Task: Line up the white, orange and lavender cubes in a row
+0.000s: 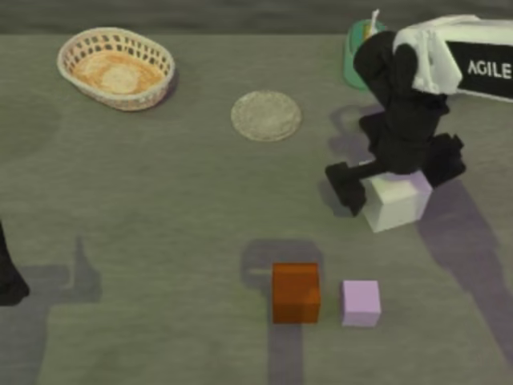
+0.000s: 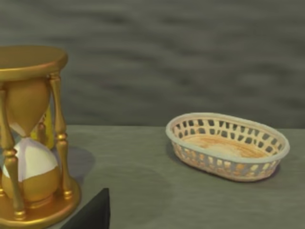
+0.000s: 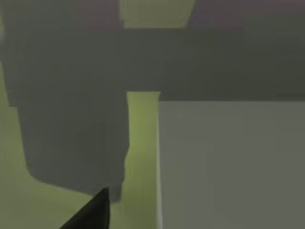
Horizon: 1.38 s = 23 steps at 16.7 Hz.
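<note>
Over the white cube (image 1: 395, 200), right tool (image 1: 393, 178) spread apart; orange cube (image 1: 296, 293) well clear.

The white cube (image 3: 228, 162) fills a big part of this view, very close to the camera; its flat pale face has a sharp straight edge; beside that edge a narrow strip of the greenish desk (image 3: 142, 143) shows; a wide grey shadow lies over the desk next to it; one dark pointed tip of the right gripper's finger (image 3: 93, 212) comes in at the frame edge.

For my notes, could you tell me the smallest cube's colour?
Pale lavender, clearest in the top view.
</note>
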Available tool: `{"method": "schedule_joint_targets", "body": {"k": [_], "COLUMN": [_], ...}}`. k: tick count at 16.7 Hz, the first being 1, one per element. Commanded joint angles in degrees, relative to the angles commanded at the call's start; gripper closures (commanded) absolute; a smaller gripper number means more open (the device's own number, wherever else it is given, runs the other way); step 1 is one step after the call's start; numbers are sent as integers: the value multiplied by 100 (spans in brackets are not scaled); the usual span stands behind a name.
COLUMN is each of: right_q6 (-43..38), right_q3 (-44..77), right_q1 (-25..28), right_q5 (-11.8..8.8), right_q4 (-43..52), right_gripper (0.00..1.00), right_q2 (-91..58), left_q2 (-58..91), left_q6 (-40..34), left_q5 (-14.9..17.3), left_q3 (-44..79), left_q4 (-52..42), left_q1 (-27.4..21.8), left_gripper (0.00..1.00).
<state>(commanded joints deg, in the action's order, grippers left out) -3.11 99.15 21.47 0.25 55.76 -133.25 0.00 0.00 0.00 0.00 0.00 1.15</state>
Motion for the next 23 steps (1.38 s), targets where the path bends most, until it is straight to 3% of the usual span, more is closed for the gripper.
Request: {"method": "schedule_joint_targets", "body": {"k": [4, 17, 23], "right_q6": [-1, -1, -1], "right_q3": [-46, -46, -46], "right_q1": [2, 2, 2], "right_q5": [0, 0, 0], "right_q4": [-53, -53, -53], "right_gripper": [0, 98, 100], "right_q2": [-21, -21, -21], "left_q2": [0, 0, 0], "left_q6": [0, 0, 0], "left_q5": [0, 0, 0], "left_q3": [0, 0, 0], "left_q4": [0, 0, 0], "left_q1": [0, 0, 0], "left_gripper": [0, 0, 0]}}
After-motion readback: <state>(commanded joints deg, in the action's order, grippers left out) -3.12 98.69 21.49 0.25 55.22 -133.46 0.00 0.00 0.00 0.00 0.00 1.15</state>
